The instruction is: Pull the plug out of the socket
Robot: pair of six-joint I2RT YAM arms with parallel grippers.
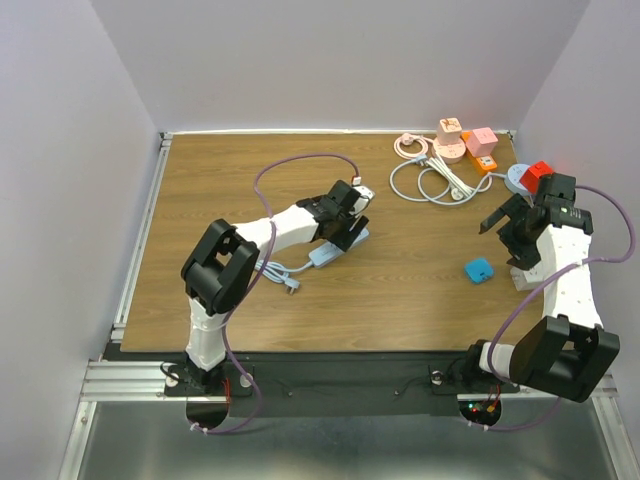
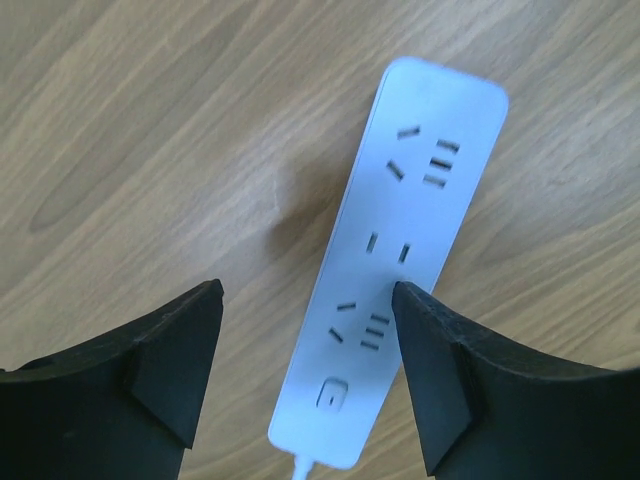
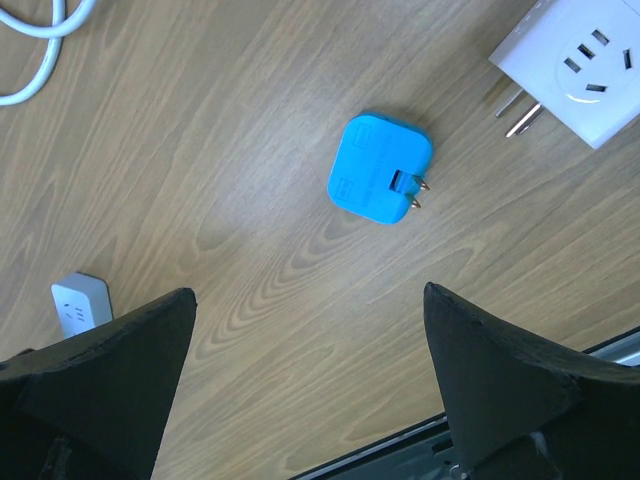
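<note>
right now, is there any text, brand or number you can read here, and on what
None can be read.
power strip: only socket holes and a button mark, no words.
blue plug: faint raised marks, too blurred to read.
pink adapter: print too small to read.

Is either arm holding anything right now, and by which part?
Nothing is held. The left pincer is open over the white power strip, and the right pincer is open over the table near the blue plug, which lies loose.
</note>
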